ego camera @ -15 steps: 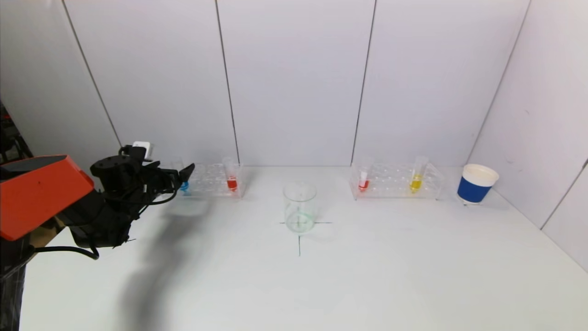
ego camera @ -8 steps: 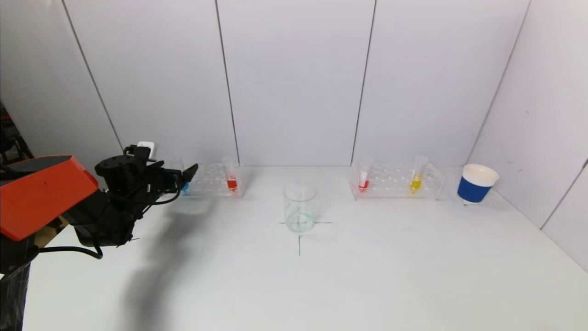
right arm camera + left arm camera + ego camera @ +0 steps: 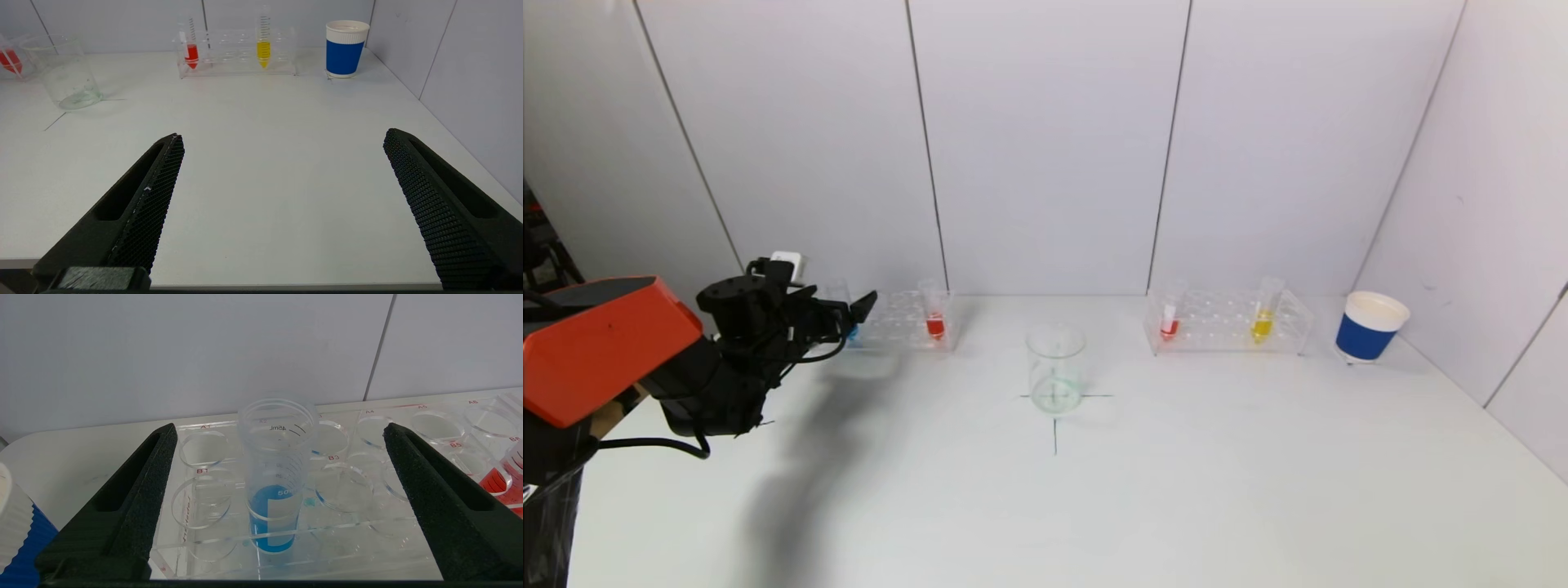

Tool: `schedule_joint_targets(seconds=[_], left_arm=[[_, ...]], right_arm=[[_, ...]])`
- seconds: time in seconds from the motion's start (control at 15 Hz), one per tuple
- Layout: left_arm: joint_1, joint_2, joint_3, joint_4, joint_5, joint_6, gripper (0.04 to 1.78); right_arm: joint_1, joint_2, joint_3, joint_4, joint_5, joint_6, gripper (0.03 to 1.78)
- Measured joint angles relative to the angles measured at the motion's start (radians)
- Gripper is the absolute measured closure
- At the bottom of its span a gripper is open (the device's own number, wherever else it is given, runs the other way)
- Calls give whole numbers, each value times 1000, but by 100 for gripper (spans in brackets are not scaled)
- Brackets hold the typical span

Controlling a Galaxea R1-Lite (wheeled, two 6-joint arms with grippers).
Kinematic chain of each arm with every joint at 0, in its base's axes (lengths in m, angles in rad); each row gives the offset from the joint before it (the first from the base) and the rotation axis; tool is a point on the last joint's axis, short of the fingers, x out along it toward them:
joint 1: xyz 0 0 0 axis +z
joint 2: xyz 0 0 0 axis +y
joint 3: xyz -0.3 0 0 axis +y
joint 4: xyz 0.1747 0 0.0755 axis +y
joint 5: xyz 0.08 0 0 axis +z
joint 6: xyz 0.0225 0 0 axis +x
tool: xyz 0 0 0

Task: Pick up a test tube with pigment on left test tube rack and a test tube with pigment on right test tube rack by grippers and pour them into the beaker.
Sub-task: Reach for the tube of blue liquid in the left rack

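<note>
The left clear rack [image 3: 894,322] holds a tube with blue pigment [image 3: 851,331] and a tube with red pigment [image 3: 934,318]. My left gripper [image 3: 845,314] is open at the blue tube; in the left wrist view the blue tube [image 3: 273,486] stands in its hole between the spread fingers [image 3: 139,490], untouched. The right rack [image 3: 1225,322] holds a red tube [image 3: 1169,318] and a yellow tube [image 3: 1263,318]. The glass beaker [image 3: 1055,367] stands at the table's centre. My right gripper [image 3: 282,171] is open and empty over the near table, out of the head view.
A blue and white paper cup [image 3: 1369,327] stands right of the right rack. Another blue and white cup [image 3: 16,539] sits close beside my left gripper. White walls close the back and the right side. A black cross marks the beaker's spot.
My left gripper has crept forward and slightly right toward the blue tube in the left rack. Nothing else has moved.
</note>
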Motion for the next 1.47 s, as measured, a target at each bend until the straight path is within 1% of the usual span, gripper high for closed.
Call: schedule_joint_targets(seconds=[1.27,1.4,1.47], left_arm=[[1,20,-37,21,7,0,6],[1,20,-37,21,7,0,15],[1,20,-37,21,7,-1,24]], right_arm=[[0,0,0,0,0,0,4],[0,0,0,0,0,0,4],[0,0,0,0,0,0,4]])
